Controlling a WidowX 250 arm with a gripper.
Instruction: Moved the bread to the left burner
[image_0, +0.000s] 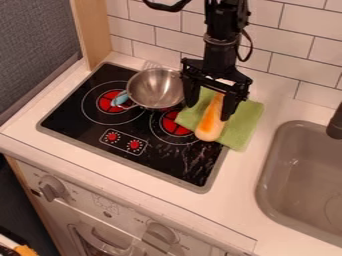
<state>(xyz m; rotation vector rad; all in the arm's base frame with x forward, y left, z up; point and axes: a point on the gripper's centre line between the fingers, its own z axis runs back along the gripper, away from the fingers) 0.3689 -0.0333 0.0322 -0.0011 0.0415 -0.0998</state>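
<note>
Robot claw astride a loaf, with the left burner still to be reached

A black robot claw (208, 113) hangs over a toy stove (73, 116), its two fingers apart, one on each side of the bread (210, 122). The long, golden loaf lies slantwise on a green cloth (242, 126) that overlaps the stove's right side, its near end beside the right burner (175, 126). The claw looks open; no firm grip shows.

The step in hand appears to be the grasp. Next, the fingers need to close on the loaf's sides and lift it clear of the cloth. The carry then runs leftward to the left burner (106, 104). A metal bowl (155, 86) sits between, towards the back, with a blue piece reaching over that burner, so the bread probably needs to pass high or in front and come down gently.
</note>
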